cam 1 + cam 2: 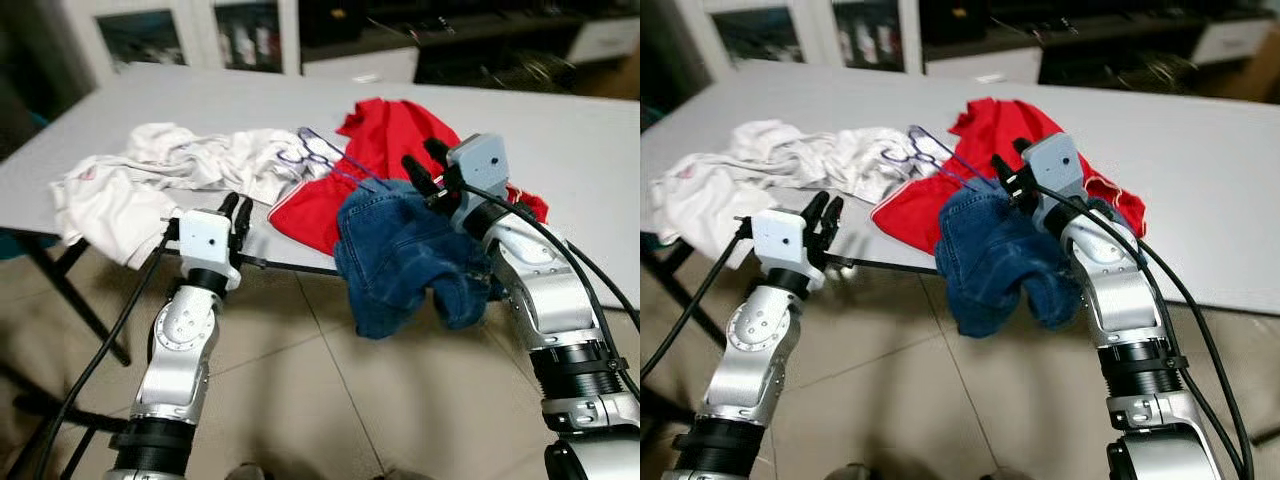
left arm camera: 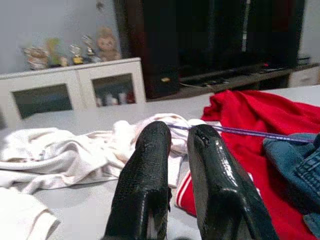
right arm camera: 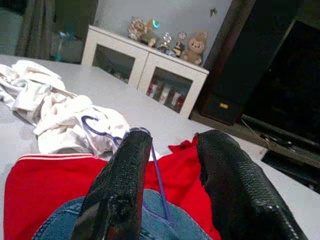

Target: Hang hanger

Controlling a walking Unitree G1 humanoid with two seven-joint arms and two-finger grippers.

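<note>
A thin purple wire hanger (image 1: pixel 322 157) lies flat on the heap of clothes on the grey table (image 1: pixel 250 95), its hook on the white garments and its body across the red shirt (image 1: pixel 392 128). My right gripper (image 1: pixel 426 162) is open high above the blue jeans (image 1: pixel 400 250). In the right wrist view the hanger's wire (image 3: pixel 159 187) runs through the gap between its fingers (image 3: pixel 125 170); I cannot tell if they touch it. My left gripper (image 1: pixel 238 207) is slightly open at the table's near edge, short of the white clothes (image 1: pixel 150 165), with nothing in it.
The jeans hang over the table's front edge. White cabinets (image 1: pixel 170 35) and a dark TV unit (image 1: pixel 480 30) stand behind the table. A black table leg (image 1: pixel 75 300) and the tiled floor (image 1: pixel 330 400) are below, and black cables trail from both arms.
</note>
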